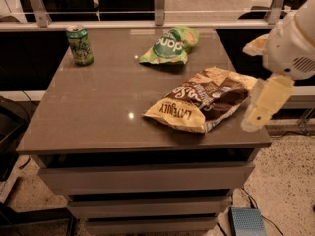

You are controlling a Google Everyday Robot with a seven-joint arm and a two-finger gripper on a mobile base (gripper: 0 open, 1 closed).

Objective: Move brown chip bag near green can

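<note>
Gripper [266, 102] beside the table [98, 112] edge; not clenched.
Brown chip bag [204, 100] just left, green can [79, 44] far left; might bump the green chip bag [170, 45] while crossing.

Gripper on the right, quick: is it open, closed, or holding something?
Gripper: off the table's right edge, beside the brown chip bag, which lies on the table; it is open.

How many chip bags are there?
2. The brown chip bag lies front right, beside the gripper right of the table; the green chip bag lies at the back. None looks hidden.
</note>
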